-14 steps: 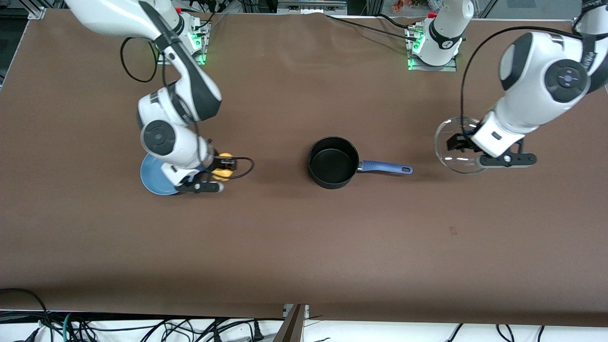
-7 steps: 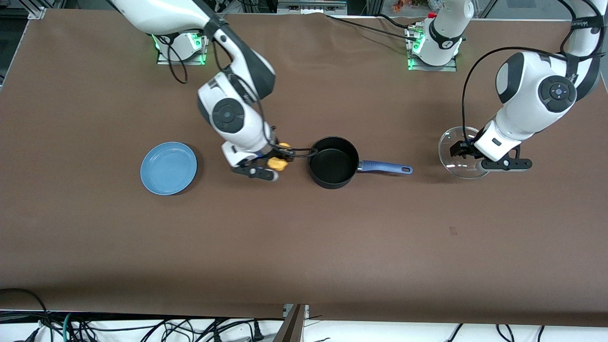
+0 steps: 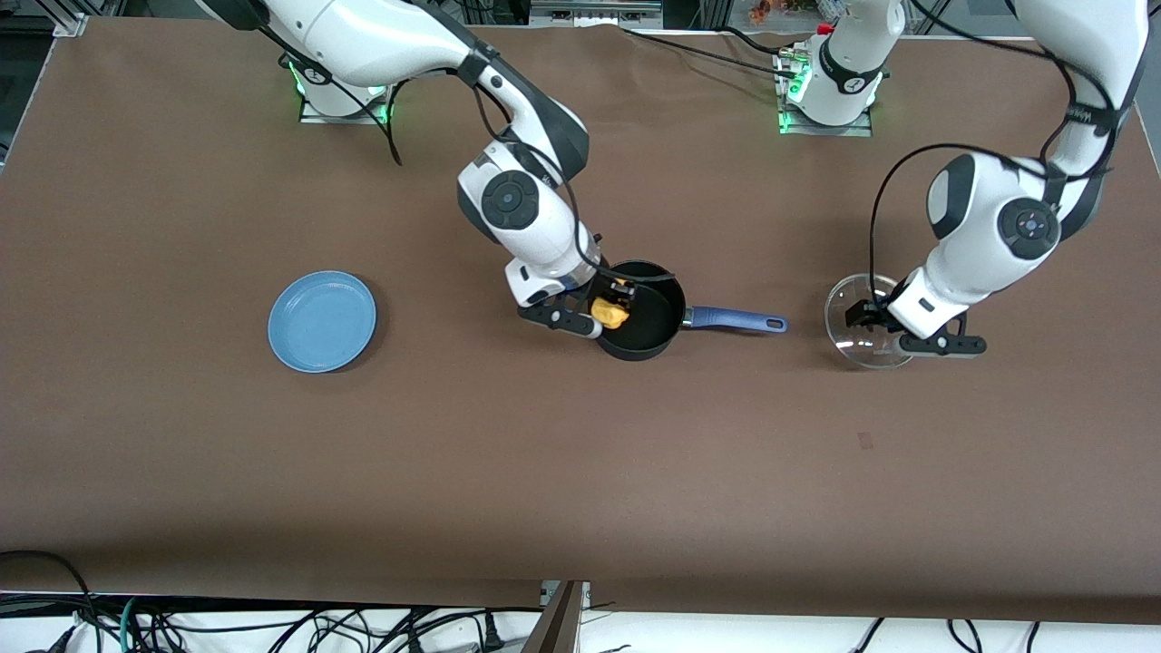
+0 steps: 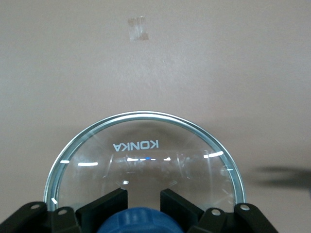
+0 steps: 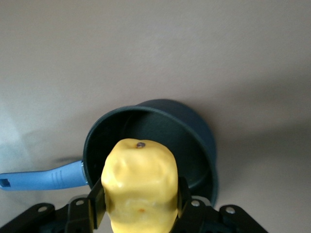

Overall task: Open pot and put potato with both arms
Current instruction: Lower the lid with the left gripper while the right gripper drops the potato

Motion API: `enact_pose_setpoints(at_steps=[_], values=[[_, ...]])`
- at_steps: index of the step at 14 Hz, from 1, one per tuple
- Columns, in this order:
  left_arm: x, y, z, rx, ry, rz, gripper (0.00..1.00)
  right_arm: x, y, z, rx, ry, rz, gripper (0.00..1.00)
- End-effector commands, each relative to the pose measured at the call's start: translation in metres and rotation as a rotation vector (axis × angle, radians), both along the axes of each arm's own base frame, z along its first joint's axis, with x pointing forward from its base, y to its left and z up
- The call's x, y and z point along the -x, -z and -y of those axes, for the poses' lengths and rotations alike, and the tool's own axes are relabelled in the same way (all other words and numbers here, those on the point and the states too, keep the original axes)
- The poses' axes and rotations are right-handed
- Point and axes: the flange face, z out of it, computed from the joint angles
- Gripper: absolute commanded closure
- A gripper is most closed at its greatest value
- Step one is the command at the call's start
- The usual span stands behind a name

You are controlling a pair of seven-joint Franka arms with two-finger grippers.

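Note:
The black pot [image 3: 648, 328] with its long blue handle [image 3: 733, 319] stands open mid-table; it also shows in the right wrist view [image 5: 194, 141]. My right gripper [image 3: 609, 308] is shut on the yellow potato [image 3: 609, 314] and holds it over the pot's rim at the right arm's side; in the right wrist view the potato [image 5: 140, 187] fills the space between the fingers. My left gripper [image 3: 869, 315] is shut on the blue knob [image 4: 141, 222] of the glass lid [image 3: 862, 343], low over the table toward the left arm's end. The lid's metal rim [image 4: 146, 115] shows clearly.
A flat blue plate [image 3: 322, 321] lies toward the right arm's end of the table. A small pale mark [image 3: 865, 441] sits on the brown table cover, nearer to the front camera than the lid; it also shows in the left wrist view [image 4: 138, 28].
My right gripper carried the potato from over the blue plate across to the pot's rim. My left gripper lowered the lid toward the table, a little nearer the front camera.

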Motion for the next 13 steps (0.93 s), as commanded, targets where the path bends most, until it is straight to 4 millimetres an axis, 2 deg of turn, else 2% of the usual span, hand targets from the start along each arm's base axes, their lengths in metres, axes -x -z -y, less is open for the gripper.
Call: enact_pose_setpoints(at_steps=[1, 2, 3, 4, 6, 7, 8, 9, 12, 13], values=[[-0.028, 0.018, -0.011, -0.014, 0.045, 0.012, 1.0, 0.003, 0.009, -0.014, -0.021, 0.005, -0.001, 0.63], [-0.033, 0.022, -0.025, -0.03, 0.038, 0.013, 1.0, 0.006, 0.015, -0.018, -0.021, 0.003, -0.004, 0.63], [-0.036, 0.027, -0.028, -0.039, 0.05, 0.011, 1.0, 0.012, 0.02, -0.024, -0.025, -0.005, -0.001, 0.63], [-0.036, 0.035, -0.028, -0.037, 0.053, 0.002, 0.93, 0.016, 0.027, -0.028, -0.023, -0.012, -0.005, 0.63], [-0.045, 0.048, -0.031, -0.021, 0.05, -0.006, 0.63, 0.015, 0.03, -0.031, -0.023, -0.019, -0.001, 0.6], [-0.048, 0.055, -0.031, -0.013, 0.047, -0.01, 0.3, 0.015, 0.032, -0.031, -0.02, -0.021, -0.001, 0.43], [-0.052, 0.056, -0.032, -0.009, 0.043, -0.007, 0.0, 0.015, 0.035, -0.03, -0.017, -0.018, -0.006, 0.1], [-0.055, 0.052, -0.032, -0.01, 0.035, -0.004, 0.0, 0.015, 0.035, -0.03, -0.013, -0.022, -0.005, 0.01], [-0.057, 0.046, -0.029, -0.013, 0.041, 0.004, 0.0, 0.014, 0.033, -0.025, 0.059, -0.092, 0.041, 0.01], [-0.058, 0.044, -0.029, -0.014, 0.042, 0.008, 0.0, 0.01, 0.026, -0.022, 0.092, -0.107, 0.04, 0.01]])
